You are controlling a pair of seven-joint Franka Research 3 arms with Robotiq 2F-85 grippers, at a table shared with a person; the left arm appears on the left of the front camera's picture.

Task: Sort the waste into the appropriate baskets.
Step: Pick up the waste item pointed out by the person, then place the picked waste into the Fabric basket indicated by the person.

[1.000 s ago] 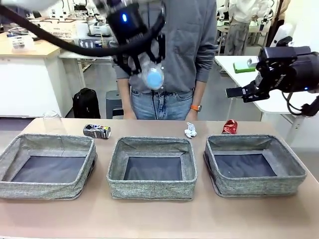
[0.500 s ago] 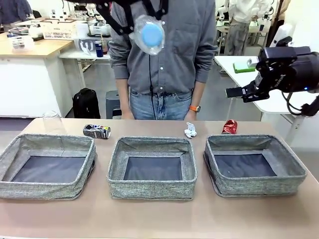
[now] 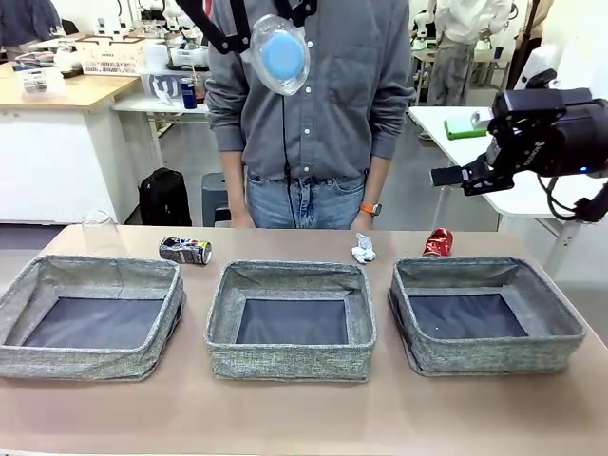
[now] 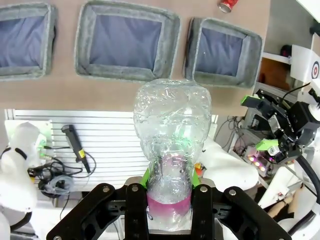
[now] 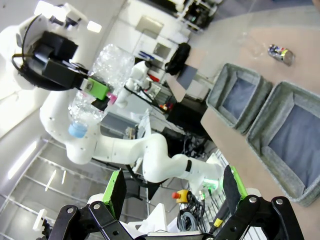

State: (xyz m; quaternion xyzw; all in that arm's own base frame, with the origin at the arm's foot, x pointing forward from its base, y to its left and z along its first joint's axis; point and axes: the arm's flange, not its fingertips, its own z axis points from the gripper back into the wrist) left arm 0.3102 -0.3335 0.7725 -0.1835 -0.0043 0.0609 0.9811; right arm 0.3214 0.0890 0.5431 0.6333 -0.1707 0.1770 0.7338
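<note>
**Bottle aloft, awaiting its basket**

- **Item in hand:** clear plastic bottle (image 4: pixel 172 125), pinched at its pink-label band by the left gripper (image 4: pixel 172 172) and held high above the table.
- **Right gripper** (image 5: pixel 175 190): fingers spread wide, empty, off to the right side.
- **Awaiting sorting, on the table behind the baskets:** clear cup (image 3: pixel 98 228), dark printed can (image 3: pixel 184 250), paper wad (image 3: pixel 363 249), crushed red can (image 3: pixel 438 242).
- **Baskets:** left basket (image 3: pixel 85 361), middle basket (image 3: pixel 290 363) and right basket (image 3: pixel 494 357), all empty.
- **Step, as judged:** carrying the bottle to a bin.
- **Next move likely calls for:** lowering the bottle over the chosen basket, then letting go.
</note>
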